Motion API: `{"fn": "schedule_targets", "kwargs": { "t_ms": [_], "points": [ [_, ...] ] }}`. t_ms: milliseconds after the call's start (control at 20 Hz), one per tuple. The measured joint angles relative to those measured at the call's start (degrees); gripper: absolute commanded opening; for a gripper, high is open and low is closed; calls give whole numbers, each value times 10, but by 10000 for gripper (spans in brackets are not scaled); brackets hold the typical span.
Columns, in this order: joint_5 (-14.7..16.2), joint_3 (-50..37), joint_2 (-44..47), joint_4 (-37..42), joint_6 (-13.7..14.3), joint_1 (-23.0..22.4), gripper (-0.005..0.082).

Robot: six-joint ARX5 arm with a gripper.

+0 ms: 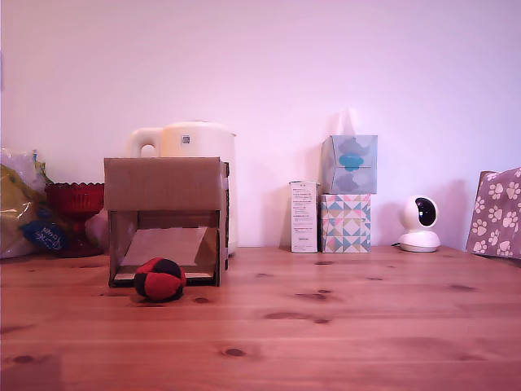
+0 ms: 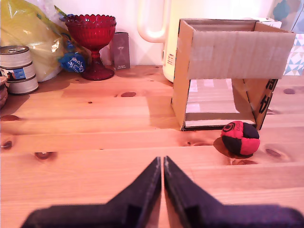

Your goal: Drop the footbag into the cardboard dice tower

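On the wooden table (image 1: 342, 326), knotty pine planks with a smooth sheen, the small soft footbag of red and black panels (image 1: 159, 278) lies just in front of the brown corrugated cardboard dice tower (image 1: 165, 213), touching or nearly touching the lip of its front opening, well in from the near edge. In the wrist view the black gripper (image 2: 163, 164) has its two tapered fingers pressed together, holding nothing, and points at bare wood to one side of the footbag (image 2: 241, 138).

Risks, as I judge them: the fingers must part before any grasp, and the bag is round and squashy, so a pinch off its middle could roll it away or push it under the sloped cardboard ramp (image 1: 167, 247). The tower (image 2: 228, 71) is light, open-topped card; a nudge could shift it against the cream plastic kettle (image 1: 195, 163) behind. A release off the top opening would bounce the bag off the rim.

Going left to right in the exterior view:
- crinkly yellow plastic bag (image 1: 15, 204)
- scalloped red glass goblet (image 1: 75, 213)
- the tower and kettle
- slim white carton (image 1: 304, 217)
- two stacked patterned tissue boxes (image 1: 347, 195)
- glossy white domed camera (image 1: 420, 224)
- paw-print fabric bag (image 1: 496, 212).
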Motion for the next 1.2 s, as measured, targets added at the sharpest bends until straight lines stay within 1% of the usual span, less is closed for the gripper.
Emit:
{"fn": "schedule_targets", "kwargs": {
  "t_ms": [450,600,800,850,900,950,1000,1050,1200],
  "points": [
    [0,0,0,0,0,0,-24],
    [42,-1,0,27,-2,0,-24],
    [79,10,0,34,-5,0,-24],
    [87,15,0,43,-12,-3,-24],
    [94,17,0,58,-24,-8,-24],
    [107,21,0,65,-44,-14,-24],
    [115,23,0,66,-51,-21,-24],
    [121,25,0,66,-57,-28,-24],
    [132,41,20,65,-58,-44,-24]
  ]
}}
